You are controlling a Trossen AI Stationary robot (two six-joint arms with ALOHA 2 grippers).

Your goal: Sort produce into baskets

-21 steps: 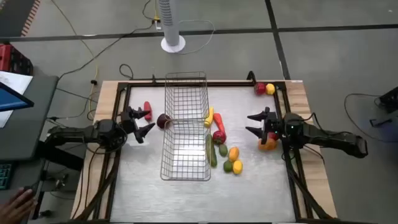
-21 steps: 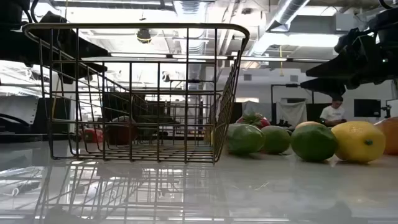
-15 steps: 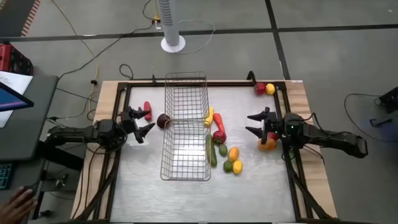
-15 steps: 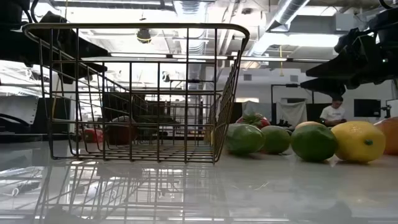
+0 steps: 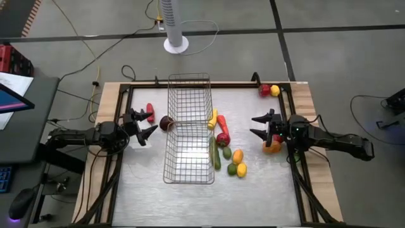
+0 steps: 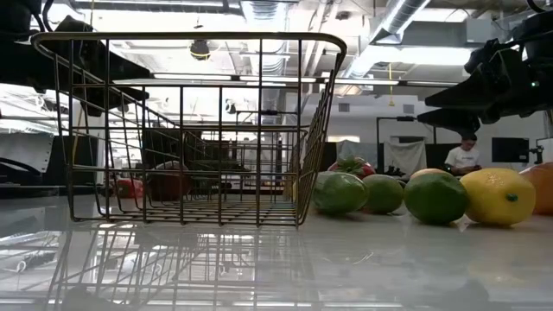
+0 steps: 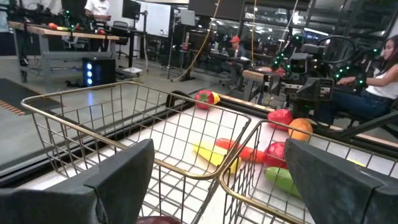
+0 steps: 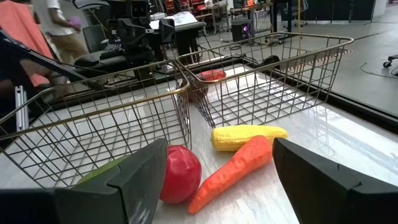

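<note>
Two silver wire baskets stand end to end down the table's middle, the far basket and the near basket. Right of them lie a yellow piece, a carrot, a red round piece, a cucumber, green pieces and a lemon. A red chilli and a dark purple piece lie left of the baskets. My left gripper hovers open beside the purple piece. My right gripper hovers open, right of the carrot.
A red and a yellow piece sit at the table's far right corner. An orange and a red piece lie under my right arm. A dark frame borders the table. People sit at desks in the room beyond.
Both arms have kept still. A person's hand that showed beside the table's near left corner has gone out of view.
</note>
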